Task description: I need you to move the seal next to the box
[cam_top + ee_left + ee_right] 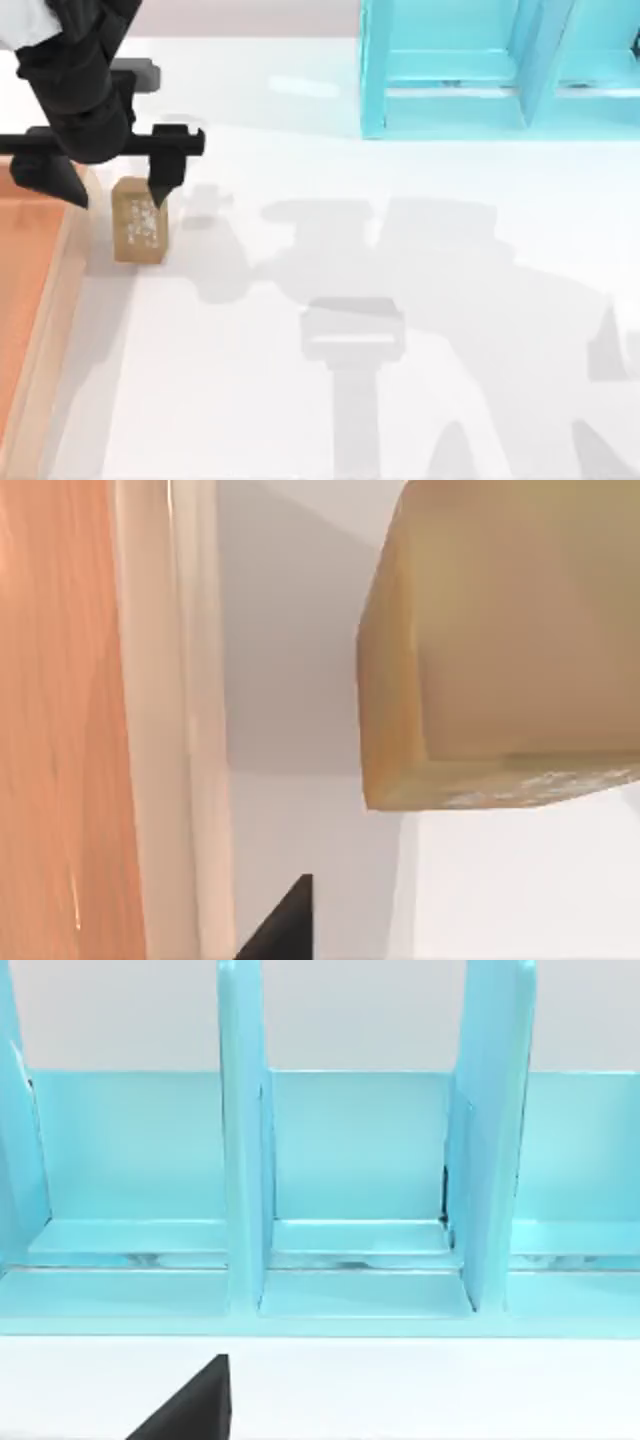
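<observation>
- At the bench's left edge, the box (35, 300) shows its orange floor and pale raised rim; the rim runs along the side facing the seal.
- Just right of that rim, the seal (139, 220) stands on the white bench (400, 330), speckled face to the front, close beside the box but apart from it by a thin strip of bench, as the left wrist view also shows between rim (170, 730) and seal (500, 650).
- Above the seal's far end, the left hand (112, 182) hangs with fingers spread wide, one tip over the rim and the other at the seal's top corner; it grips nothing.
- Judged from this layout, the placing step looks complete and the release made; what remains is the retreat.
- The next move calls for a straight lift, since a sideways drift could nudge the seal or catch the rim.
- Rightward, the bench lies open with only arm shadows across it, giving ample room to withdraw.
- At the far right, the turquoise shelf (500, 70) stands well apart from the seal; the right wrist view faces its compartments (360, 1160), suggesting the right arm is parked, its fingers' state impossible to tell.
</observation>
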Robot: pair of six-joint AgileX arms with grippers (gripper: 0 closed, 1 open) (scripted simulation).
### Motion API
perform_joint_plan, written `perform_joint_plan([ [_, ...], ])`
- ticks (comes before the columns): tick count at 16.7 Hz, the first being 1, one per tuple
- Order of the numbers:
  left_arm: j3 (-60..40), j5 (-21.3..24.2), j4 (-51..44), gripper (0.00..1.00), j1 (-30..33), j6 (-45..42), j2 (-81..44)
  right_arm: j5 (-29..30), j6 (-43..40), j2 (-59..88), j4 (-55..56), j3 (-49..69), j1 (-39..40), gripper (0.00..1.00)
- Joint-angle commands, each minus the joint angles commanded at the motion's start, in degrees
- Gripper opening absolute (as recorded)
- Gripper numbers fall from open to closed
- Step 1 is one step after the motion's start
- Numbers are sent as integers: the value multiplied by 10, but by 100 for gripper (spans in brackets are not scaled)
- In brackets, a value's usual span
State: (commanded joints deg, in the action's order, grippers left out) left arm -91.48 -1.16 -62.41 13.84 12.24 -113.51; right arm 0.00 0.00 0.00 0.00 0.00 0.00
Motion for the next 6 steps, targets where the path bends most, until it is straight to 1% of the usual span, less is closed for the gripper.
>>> perform_joint_plan([
  [1,0,0,0,100,0,0,0,0,0,0,0,0,0,100],
  [6,0,0,0,100,0,0,0,0,0,0,0,0,0,100],
])
